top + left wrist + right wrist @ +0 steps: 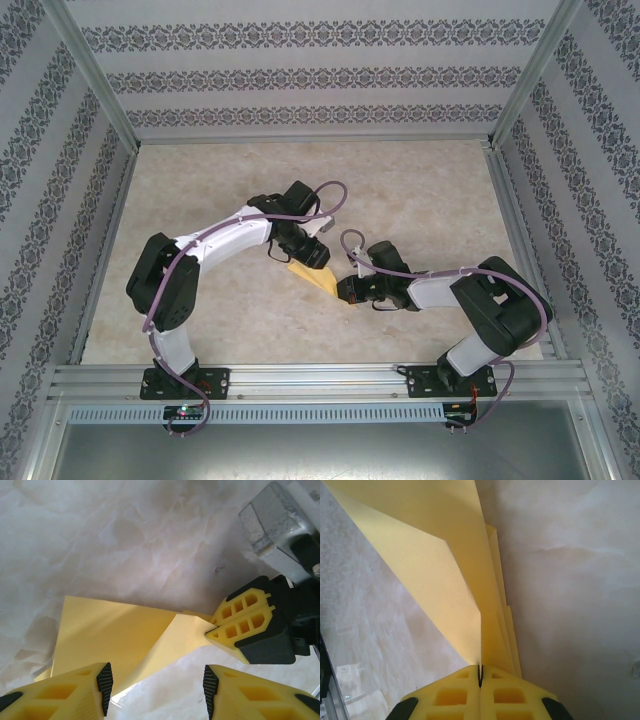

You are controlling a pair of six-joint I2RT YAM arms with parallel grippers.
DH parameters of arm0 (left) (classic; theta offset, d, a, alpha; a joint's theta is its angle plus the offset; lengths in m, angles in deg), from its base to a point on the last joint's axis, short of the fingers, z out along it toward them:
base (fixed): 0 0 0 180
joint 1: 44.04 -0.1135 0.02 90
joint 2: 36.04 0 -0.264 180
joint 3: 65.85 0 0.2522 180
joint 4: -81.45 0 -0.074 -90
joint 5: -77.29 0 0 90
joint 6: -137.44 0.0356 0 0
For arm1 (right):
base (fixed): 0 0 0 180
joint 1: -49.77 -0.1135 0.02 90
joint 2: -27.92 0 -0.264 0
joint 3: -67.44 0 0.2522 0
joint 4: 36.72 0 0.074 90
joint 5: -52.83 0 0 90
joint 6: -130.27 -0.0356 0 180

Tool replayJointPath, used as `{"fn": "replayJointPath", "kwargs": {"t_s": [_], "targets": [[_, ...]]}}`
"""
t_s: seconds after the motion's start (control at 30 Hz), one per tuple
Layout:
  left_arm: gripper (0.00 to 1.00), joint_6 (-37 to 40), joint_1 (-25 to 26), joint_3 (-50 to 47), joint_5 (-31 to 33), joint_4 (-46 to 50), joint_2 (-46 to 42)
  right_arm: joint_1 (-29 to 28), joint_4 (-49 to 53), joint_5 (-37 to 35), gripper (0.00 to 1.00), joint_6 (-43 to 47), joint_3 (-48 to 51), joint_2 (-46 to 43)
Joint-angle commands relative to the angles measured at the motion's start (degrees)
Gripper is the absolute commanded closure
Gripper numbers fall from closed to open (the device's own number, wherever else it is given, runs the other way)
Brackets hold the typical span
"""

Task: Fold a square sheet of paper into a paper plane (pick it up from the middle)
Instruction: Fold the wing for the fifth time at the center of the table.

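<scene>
Mustard-yellow paper [312, 279], creased into layered folds, lies on the marbled desk [430, 190] between the two arms; the right jaws are clenched on its pointed end, while the left jaws hang released, parted just above its flatter part

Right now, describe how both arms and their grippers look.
The left arm and right arm: white links between bulky black joints, with purple cable looped along each. The left gripper and right gripper have yellow wedge-shaped fingers moulded with square cells; black ribbed pads line the left one's tips.
</scene>
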Motion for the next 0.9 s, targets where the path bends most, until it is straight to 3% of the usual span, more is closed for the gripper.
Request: {"fn": "replayJointPath", "kwargs": {"t_s": [0.0, 0.17, 0.33, 0.73, 0.87], "targets": [[0.45, 3.44, 0.63, 0.82, -0.80, -0.27, 0.33, 0.05, 0.27, 1.78, 0.99, 0.46, -0.62, 0.86], [0.44, 5.76, 0.62, 2.47, 2.04, 0.30, 1.27, -0.66, 1.38, 1.68, 0.98, 1.50, -1.34, 1.17], [0.45, 6.79, 0.71, 3.74, -3.25, 1.57, 3.92, -1.01, 1.35, 1.43, 0.98, 1.46, -1.43, 0.95], [0.54, 9.06, 0.88, 4.78, -4.59, 4.97, 9.23, -1.20, 2.75, 0.85, 0.98, 2.11, -1.34, -0.18], [0.62, 9.19, 0.57, 4.22, -4.35, 5.30, 9.77, -1.20, 2.80, 0.98, 0.98, 2.19, -1.33, -0.19]]}}
